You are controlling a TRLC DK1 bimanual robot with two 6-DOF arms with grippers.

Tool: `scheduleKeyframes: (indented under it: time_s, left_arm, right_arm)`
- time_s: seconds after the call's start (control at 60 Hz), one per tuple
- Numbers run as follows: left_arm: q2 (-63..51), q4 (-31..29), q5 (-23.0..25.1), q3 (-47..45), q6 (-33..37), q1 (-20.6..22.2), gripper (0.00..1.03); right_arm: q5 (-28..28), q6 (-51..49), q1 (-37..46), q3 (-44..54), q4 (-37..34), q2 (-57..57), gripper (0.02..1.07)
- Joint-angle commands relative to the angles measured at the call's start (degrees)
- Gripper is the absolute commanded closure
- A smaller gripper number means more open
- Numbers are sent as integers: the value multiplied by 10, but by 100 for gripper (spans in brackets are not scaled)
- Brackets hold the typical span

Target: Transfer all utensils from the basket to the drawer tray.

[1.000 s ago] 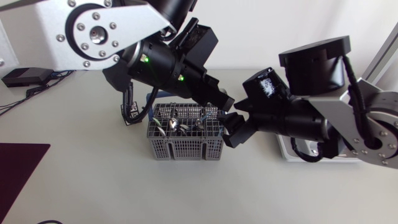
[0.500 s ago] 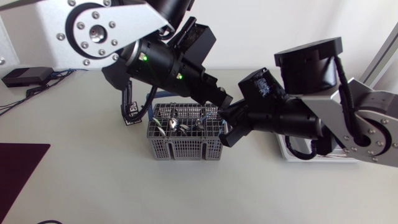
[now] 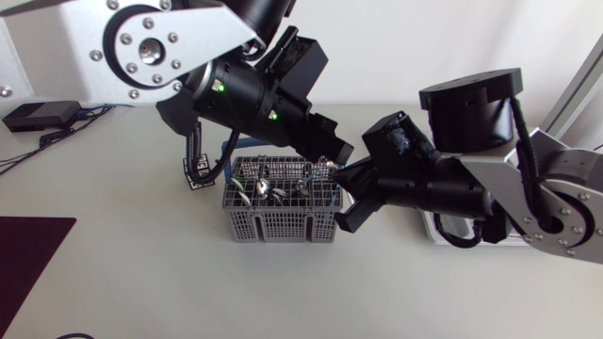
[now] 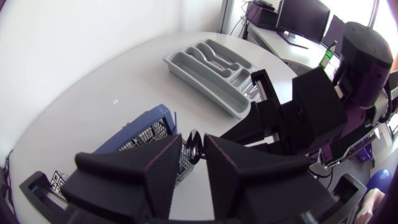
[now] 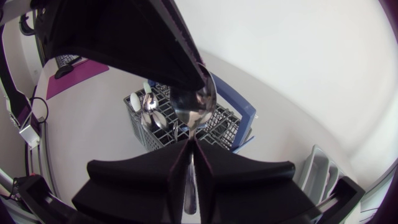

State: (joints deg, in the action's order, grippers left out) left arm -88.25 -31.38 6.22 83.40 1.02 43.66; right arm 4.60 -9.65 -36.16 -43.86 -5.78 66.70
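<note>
The right gripper (image 5: pixel 190 149) clamps the spoon (image 5: pixel 194 106) by its handle, bowl outward, just above the right end of the basket (image 3: pixel 280 224). The left gripper (image 4: pixel 193 143) sits at the bowl; whether it grips, I cannot tell. From overhead the arms nearly hide the spoon, while the right wrist view shows it plainly: polished steel, mirror-bright, with a rounded bowl.

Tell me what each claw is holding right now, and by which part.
The right claw is shut on a spoon, by its handle, bowl pointing ahead. The left claw is at the spoon's bowl; whether it grips it cannot be told.
</note>
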Motion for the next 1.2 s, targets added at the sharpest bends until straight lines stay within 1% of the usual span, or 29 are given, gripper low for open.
scheduleKeyframes:
  time_s: [0.0,0.083,0.233,0.333,0.4,0.533,0.667,0.75,0.9,1.033,1.183]
  left_arm:
    - [7,10,5,27,-16,-13,37]
    - [19,16,5,34,-20,-29,34]
    - [28,21,1,34,-15,-51,34]
    - [26,24,-2,26,0,-60,34]
    - [24,25,-10,18,14,-60,34]
    - [11,30,-20,-1,37,-60,35]
    - [3,31,-32,-18,62,-50,35]
    - [-3,41,-47,-29,74,-45,35]
    - [-12,50,-52,-43,83,-45,35]
    - [-11,57,-52,-53,85,-44,35]
    - [-13,62,-53,-54,84,-40,35]
  right_arm:
    - [11,-15,13,19,-9,-17,95]
    - [35,-27,35,30,-16,-28,95]
    - [68,-65,78,51,-42,-58,94]
    - [115,-125,146,59,-74,-75,94]
    - [171,-169,210,60,-102,-83,94]
    - [246,-286,332,50,-165,-81,93]
    - [290,-417,435,33,-220,-39,92]
    - [299,-499,489,19,-236,3,92]
    - [313,-615,575,-23,-274,76,92]
    - [318,-640,618,-39,-276,114,93]
    - [326,-650,634,-32,-271,133,93]
